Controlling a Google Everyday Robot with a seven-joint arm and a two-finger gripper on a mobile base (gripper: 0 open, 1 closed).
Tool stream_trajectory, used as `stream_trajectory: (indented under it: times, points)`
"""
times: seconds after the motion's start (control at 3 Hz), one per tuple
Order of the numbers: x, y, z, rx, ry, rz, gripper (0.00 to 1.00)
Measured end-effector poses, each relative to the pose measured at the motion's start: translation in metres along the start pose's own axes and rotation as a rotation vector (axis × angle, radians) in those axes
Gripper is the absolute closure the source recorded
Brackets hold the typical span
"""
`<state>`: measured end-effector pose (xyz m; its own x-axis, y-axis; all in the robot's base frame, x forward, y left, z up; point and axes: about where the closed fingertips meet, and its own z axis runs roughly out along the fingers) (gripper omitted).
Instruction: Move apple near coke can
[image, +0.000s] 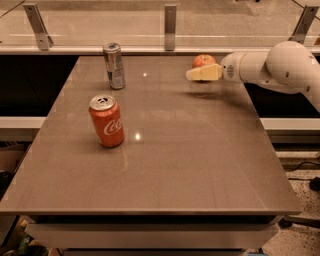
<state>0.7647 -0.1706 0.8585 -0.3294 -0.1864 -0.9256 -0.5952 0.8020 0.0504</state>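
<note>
The red-orange apple (203, 60) sits at the far right of the brown table (165, 175), near its back edge. My gripper (202, 74) reaches in from the right on a white arm and is right in front of the apple, hiding its lower part. I cannot tell whether it touches the apple. The red coke can (106, 121) stands upright on the left half of the table, well away from the apple and the gripper.
A taller slim silver-grey can (114, 65) stands upright at the back left. A glass barrier with metal posts (170, 27) runs behind the table. The table's right edge drops to the floor, where cables lie.
</note>
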Motion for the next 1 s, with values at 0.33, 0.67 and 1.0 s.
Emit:
stream_trajectory:
  times: [0.33, 0.67, 1.0]
  points:
    - [0.0049, 0.0008, 0.0140, -0.016, 0.002, -0.006, 0.17]
    - [0.0053, 0.0026, 0.0158, -0.019, 0.003, -0.005, 0.39]
    - [0.0059, 0.0046, 0.0183, -0.024, 0.004, -0.005, 0.63]
